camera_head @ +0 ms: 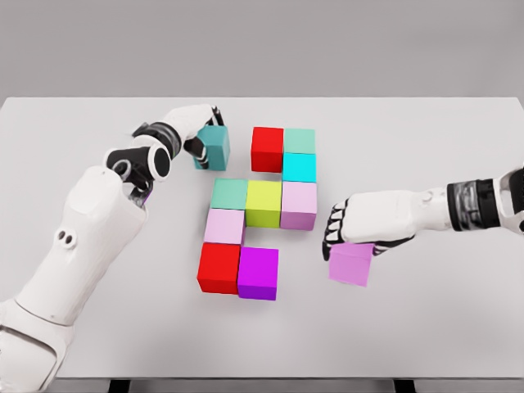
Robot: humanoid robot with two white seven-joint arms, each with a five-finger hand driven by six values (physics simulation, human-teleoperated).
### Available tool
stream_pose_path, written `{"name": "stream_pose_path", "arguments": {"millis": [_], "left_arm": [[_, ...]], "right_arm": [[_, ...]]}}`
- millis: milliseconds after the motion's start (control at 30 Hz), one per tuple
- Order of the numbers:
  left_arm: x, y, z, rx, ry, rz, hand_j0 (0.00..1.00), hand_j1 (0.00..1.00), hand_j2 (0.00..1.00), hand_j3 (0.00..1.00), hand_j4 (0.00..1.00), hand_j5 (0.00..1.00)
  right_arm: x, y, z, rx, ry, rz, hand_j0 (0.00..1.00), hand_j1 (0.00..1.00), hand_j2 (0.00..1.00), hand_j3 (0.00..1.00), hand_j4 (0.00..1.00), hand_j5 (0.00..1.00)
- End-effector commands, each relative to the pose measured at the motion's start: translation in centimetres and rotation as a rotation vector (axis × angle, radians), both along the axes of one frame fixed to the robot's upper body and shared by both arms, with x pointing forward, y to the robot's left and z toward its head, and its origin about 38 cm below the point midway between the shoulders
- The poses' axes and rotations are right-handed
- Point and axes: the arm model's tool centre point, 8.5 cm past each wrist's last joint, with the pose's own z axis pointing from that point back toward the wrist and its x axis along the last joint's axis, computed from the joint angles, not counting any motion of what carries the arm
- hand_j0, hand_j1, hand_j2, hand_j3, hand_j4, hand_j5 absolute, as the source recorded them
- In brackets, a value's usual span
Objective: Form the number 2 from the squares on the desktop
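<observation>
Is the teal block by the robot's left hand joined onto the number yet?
Not yet. The teal block sits apart from the red block, with bare table between, against the left hand.

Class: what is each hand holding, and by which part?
Left hand grips the teal cube at its top-left side; right hand grips the pink cube from above.

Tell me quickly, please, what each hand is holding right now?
Left hand: shut on the teal cube.
Right hand: shut on the light purple cube.
</observation>
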Motion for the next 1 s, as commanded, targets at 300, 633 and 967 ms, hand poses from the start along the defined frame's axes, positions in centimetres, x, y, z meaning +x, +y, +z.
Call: {"name": "stream_pose_path", "arguments": {"millis": [300,633,967], "left_arm": [[0.5,-0.8,0.4,0.021,-0.120,0.041,0.40,0.40,0.40,0.40,0.40,0.40],[0.2,-2.3,0.8,0.030,-0.170,0.036,0.40,0.40,0.40,0.40,0.40,0.40],[0.0,-3.5,0.6,0.024,-0.166,0.024,0.40,0.40,0.40,0.40,0.40,0.40]], "right_arm": [[-0.1,1.8,-0.2,0.027,0.012,0.037,0.59,0.59,0.59,0.59,0.59,0.59],[-0.3,3.5,-0.7,0.034,0.027,0.080,0.61,0.61,0.61,0.61,0.61,0.61],[0.0,3.9,0.0,0.038,0.006,0.088,1.00,1.00,1.00,1.00,1.00,1.00]]}}
